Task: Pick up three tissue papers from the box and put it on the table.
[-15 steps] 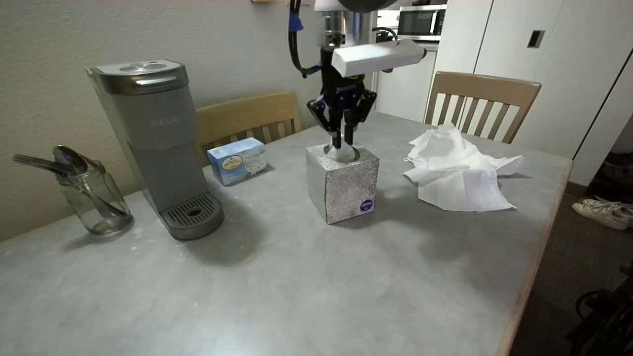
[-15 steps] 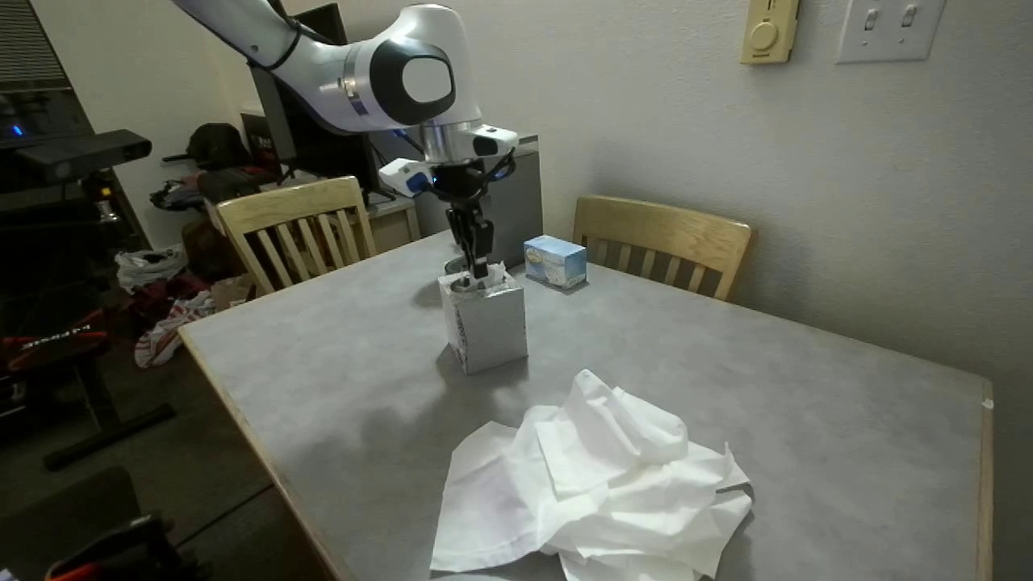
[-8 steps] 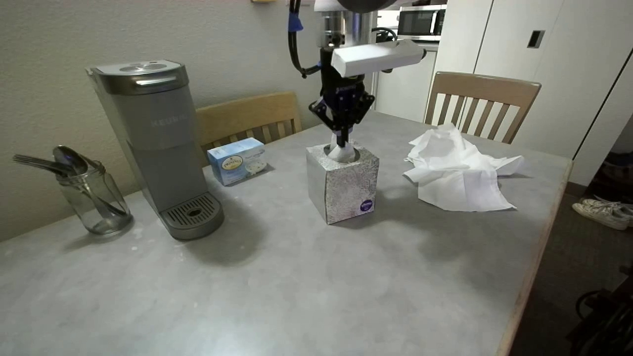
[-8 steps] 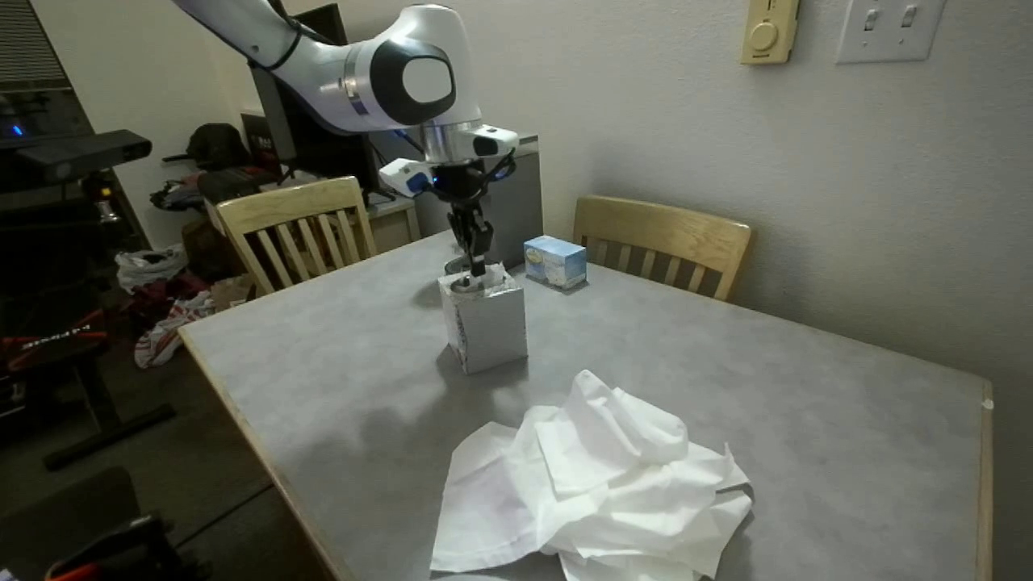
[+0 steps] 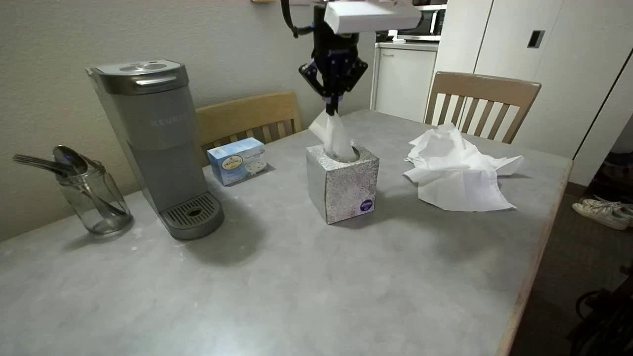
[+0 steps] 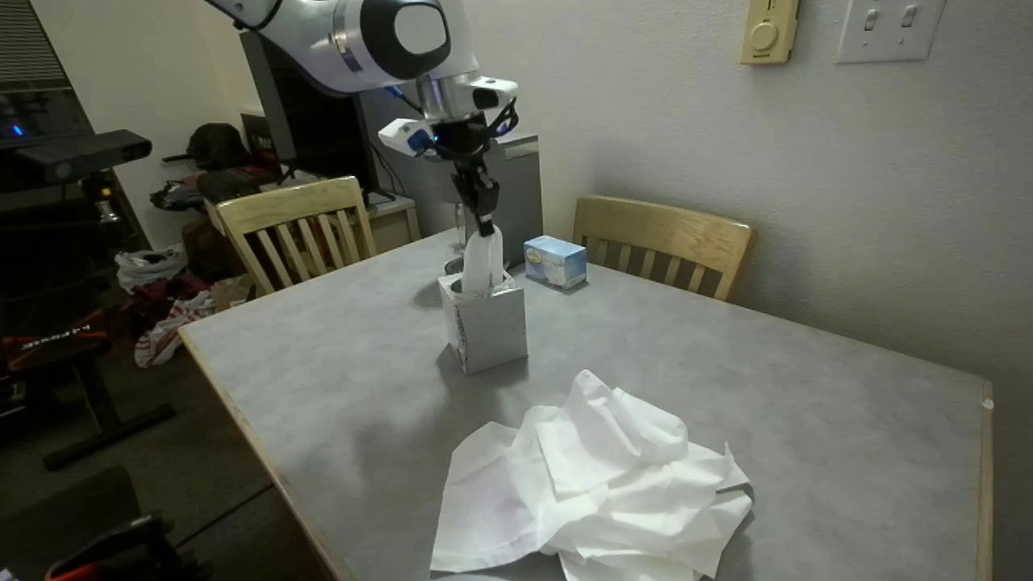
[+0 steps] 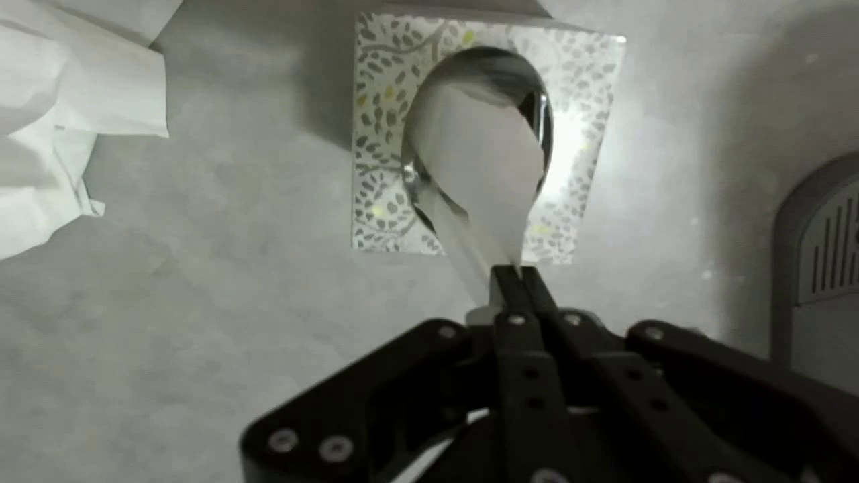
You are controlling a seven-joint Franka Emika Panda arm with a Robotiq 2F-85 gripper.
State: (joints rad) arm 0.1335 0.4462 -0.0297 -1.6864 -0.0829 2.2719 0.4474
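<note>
Already, crumpled tissue papers (image 5: 459,170) lie on the table (image 5: 306,287), right of the box (image 5: 346,190) in an exterior view, count unclear; the gripper (image 5: 332,111) pinches another tissue (image 5: 337,139), partly out, not yet laid.

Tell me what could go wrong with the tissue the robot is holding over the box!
The tissue might rip or slip away: the pincer grips only its top, while its lower part runs down into the box.
The box might lift or tip too, since it stands on the table with nothing seen holding it down.
If this tissue lands on the crumpled white tissues, they could get mixed up, making three hard to count.
</note>
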